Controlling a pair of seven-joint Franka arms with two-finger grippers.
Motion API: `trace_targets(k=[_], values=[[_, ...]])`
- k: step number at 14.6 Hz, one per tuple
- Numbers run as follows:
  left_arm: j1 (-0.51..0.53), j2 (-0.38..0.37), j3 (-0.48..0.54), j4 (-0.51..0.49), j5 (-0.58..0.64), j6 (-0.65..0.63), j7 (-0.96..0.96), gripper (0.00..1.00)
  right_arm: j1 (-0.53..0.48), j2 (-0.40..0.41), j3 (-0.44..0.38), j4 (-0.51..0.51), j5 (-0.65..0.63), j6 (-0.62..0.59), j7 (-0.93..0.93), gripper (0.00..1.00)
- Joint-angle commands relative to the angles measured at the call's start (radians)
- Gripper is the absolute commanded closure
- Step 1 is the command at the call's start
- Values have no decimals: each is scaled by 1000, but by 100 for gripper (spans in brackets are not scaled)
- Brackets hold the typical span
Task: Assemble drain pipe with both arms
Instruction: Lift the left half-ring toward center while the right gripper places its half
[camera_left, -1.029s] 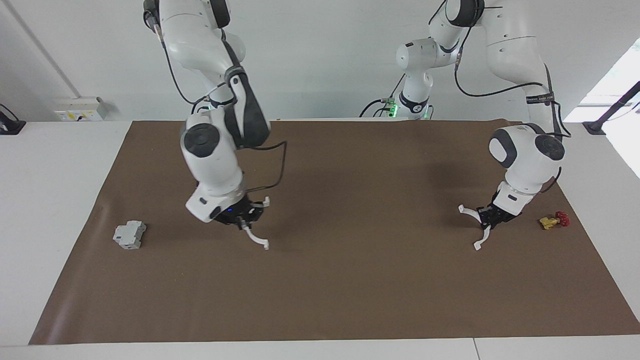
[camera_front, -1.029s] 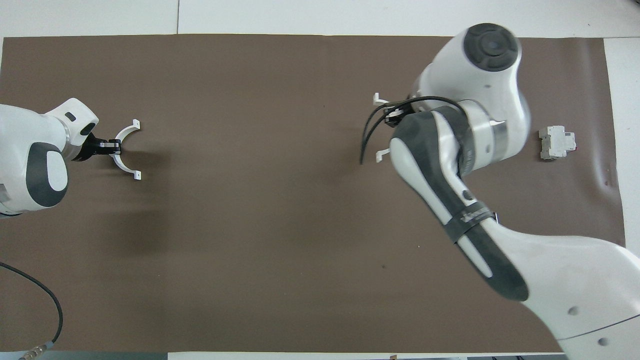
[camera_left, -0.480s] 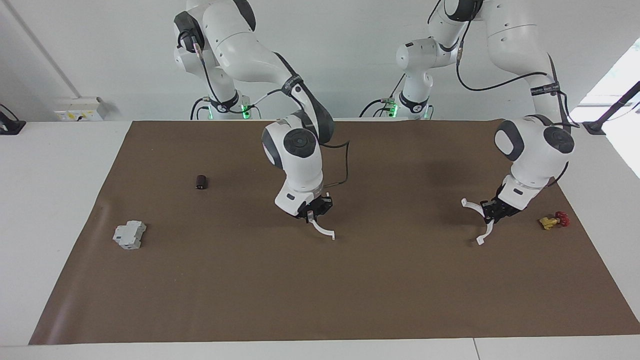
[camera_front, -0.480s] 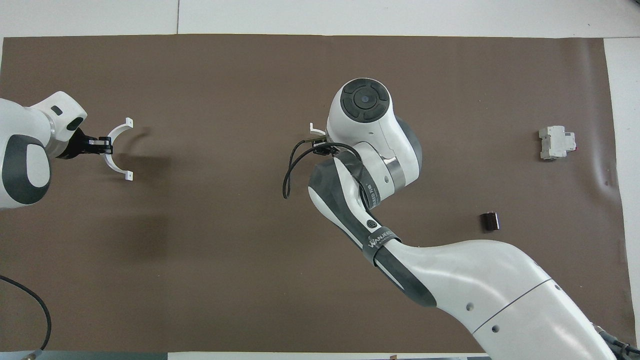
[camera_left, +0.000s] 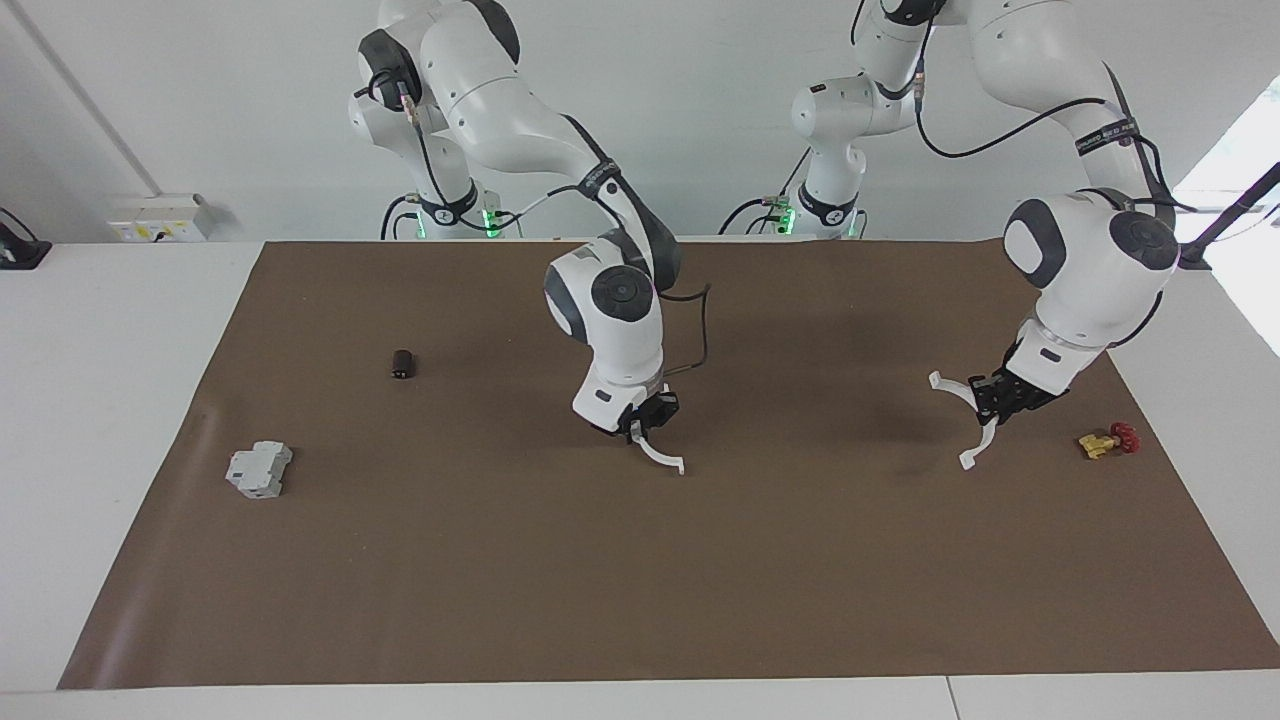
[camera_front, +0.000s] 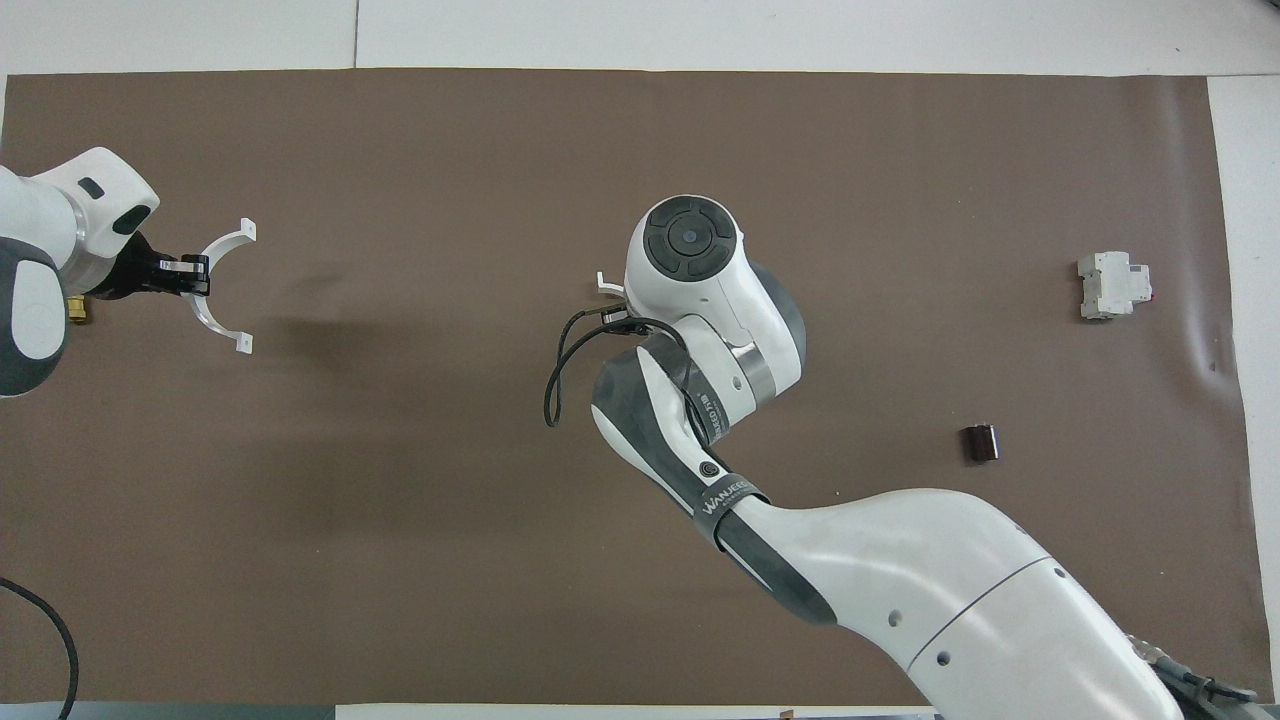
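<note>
Each arm carries one half of the drain pipe above the brown mat (camera_left: 760, 600), the halves well apart. The right gripper (camera_left: 645, 418), over mid-mat, is clamped on one white arc (camera_left: 662, 456); the left gripper (camera_left: 1000, 398), over the mat's 3 o'clock edge in the facing view, is clamped on the other arc (camera_left: 965, 415) (beside a small red-and-yellow part (camera_left: 1108, 440)). To mate them well, I judge, turn the open sides toward each other, level them and line up the tabs before closing. No container is in view
</note>
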Motion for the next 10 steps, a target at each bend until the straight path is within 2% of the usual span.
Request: trace_targets(k=[1,2,4,7,10], values=[[-77,2,7,21,56,-27,-115,100,-5,-12,1,-54,-7,59,-12,97],[-101,2,6,21,56,-23,-141,100,-6,-12,1,-52,-7,59,-12,82],[-157,2,6,20,56,-12,-211,100,-5,-17,0,-40,-7,55,-9,0],[-255,10,6,20,56,11,-345,100,-26,-43,-8,13,-7,-7,-7,0],[-371,33,6,21,57,58,-497,100,-83,-180,-28,23,-10,-170,-9,0]])
